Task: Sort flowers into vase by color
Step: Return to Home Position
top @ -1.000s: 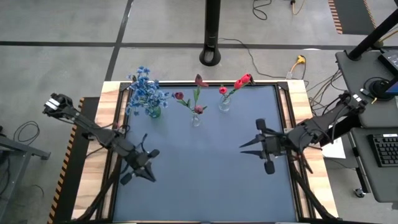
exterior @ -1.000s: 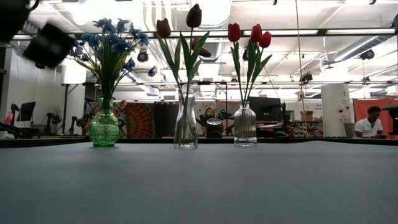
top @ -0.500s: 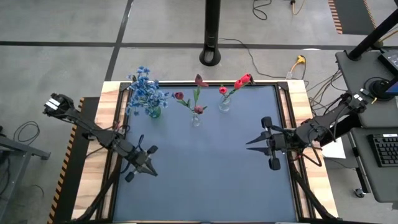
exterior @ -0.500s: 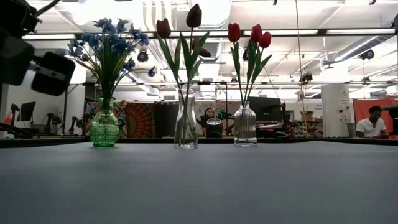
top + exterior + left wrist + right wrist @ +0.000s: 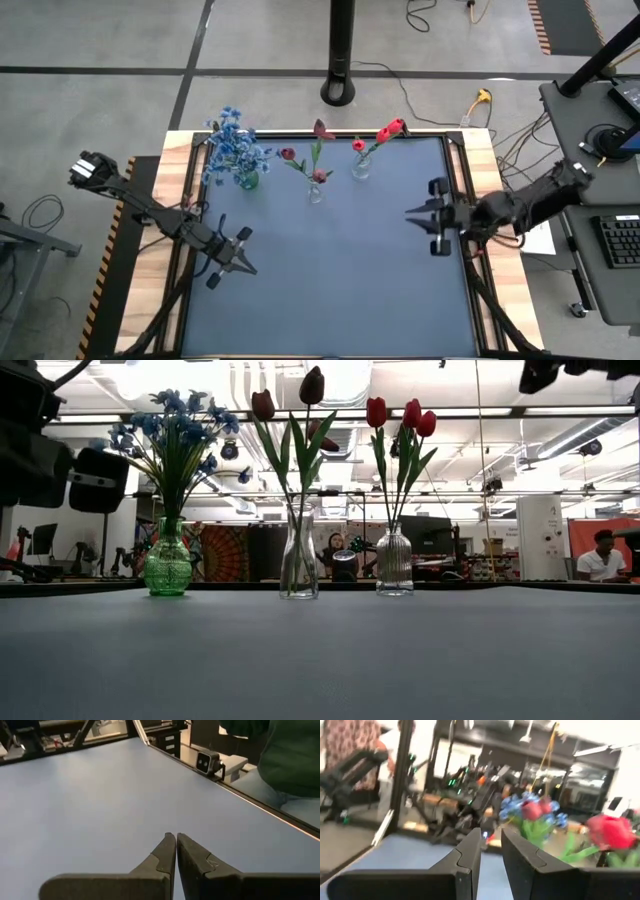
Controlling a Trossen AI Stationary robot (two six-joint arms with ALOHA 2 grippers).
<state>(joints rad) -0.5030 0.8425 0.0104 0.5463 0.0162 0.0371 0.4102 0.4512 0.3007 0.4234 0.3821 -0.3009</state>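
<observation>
Only from above do both show: left gripper (image 5: 245, 265) at the mat's (image 5: 330, 300) 9 o'clock, right gripper (image 5: 412, 213) at 3, and the flowers (image 5: 232, 148) in vases (image 5: 248, 182) along the 12 o'clock edge, at 1 o'clock from my left, 10 from my right. My left wrist sees bare mat past fingers (image 5: 162, 855) pressed together; my right sees blue and red flowers past fingers (image 5: 470, 850) a narrow gap apart.

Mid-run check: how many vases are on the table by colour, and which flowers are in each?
Green: 1, the green vase with blue flowers
Clear: 2, the middle vase with dark red tulips, the ribbed vase with bright red tulips
Total: 3 vases
</observation>
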